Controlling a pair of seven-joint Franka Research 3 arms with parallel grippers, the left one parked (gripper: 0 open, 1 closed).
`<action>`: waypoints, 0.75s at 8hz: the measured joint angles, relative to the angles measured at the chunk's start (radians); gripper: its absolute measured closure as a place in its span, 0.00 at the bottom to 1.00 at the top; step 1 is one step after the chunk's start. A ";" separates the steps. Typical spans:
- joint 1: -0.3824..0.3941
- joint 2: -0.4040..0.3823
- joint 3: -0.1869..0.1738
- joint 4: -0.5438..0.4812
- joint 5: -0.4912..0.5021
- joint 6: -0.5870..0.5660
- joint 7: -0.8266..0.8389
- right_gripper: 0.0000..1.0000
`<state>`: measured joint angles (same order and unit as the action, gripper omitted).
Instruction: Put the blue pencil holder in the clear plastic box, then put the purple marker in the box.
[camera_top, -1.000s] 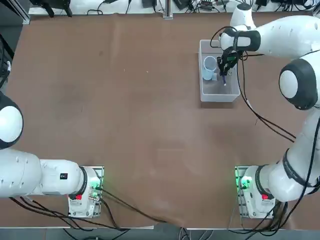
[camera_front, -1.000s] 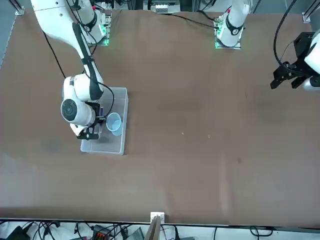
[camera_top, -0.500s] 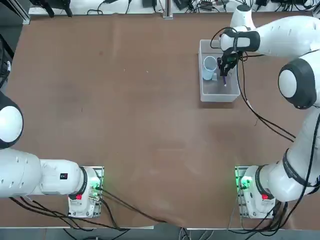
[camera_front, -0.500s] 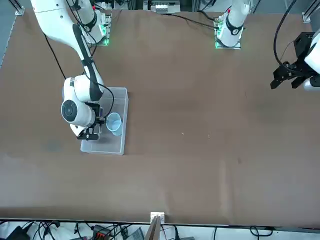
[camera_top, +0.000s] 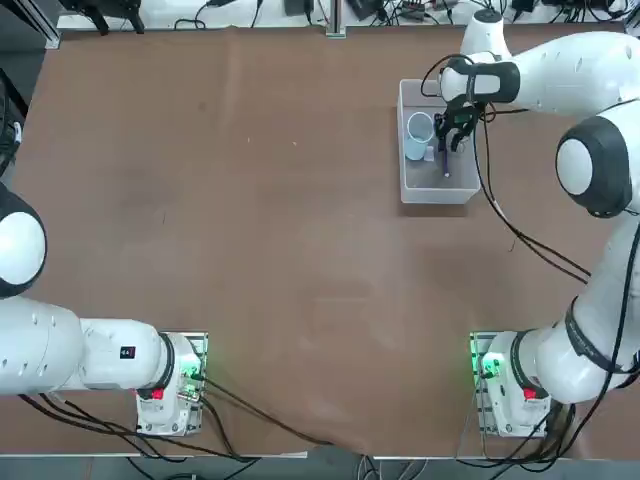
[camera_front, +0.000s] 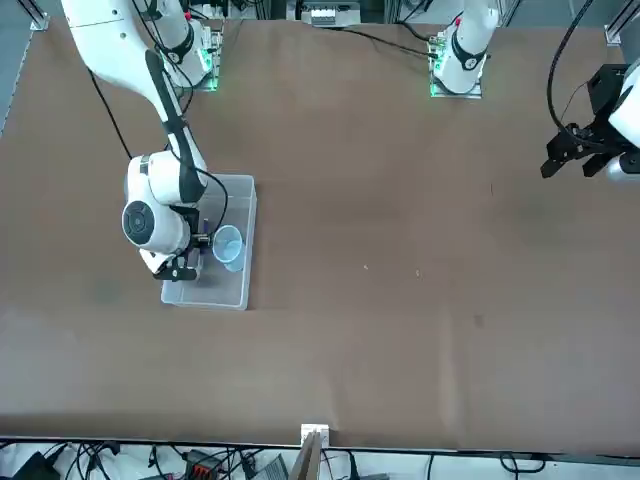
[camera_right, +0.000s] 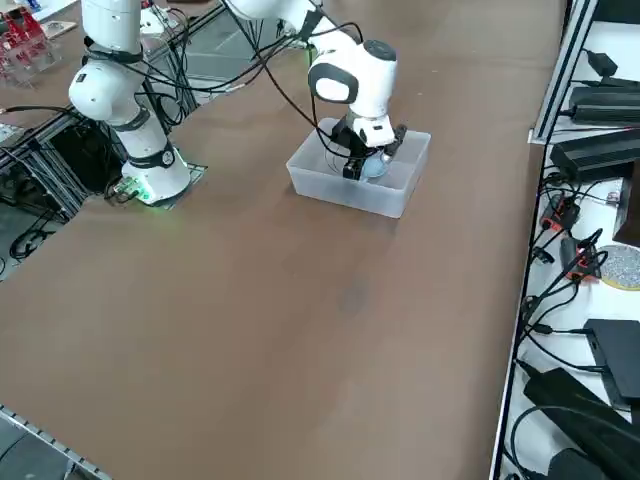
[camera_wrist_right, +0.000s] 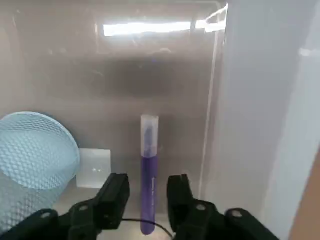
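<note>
Lying between parted end effector (camera_wrist_right: 148, 192) fingers: purple marker (camera_wrist_right: 148, 172).

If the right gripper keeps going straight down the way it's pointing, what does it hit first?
Most likely the purple marker, lying on the floor of the clear plastic box directly between the open fingers of the right gripper. The blue pencil holder stands off to one side, out of that line.

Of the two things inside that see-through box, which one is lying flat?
The purple marker, lying flat on the box floor between the right gripper fingers; the blue cup stands upright.
</note>
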<state>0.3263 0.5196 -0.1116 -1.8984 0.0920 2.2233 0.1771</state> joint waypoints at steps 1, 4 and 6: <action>0.000 0.000 0.000 0.007 0.000 0.000 0.000 0.47; 0.000 -0.010 0.000 0.022 0.000 0.000 0.000 0.39; 0.000 -0.045 -0.001 0.039 0.000 -0.018 0.000 0.38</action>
<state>0.3264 0.4746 -0.1123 -1.8596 0.0918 2.2054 0.1767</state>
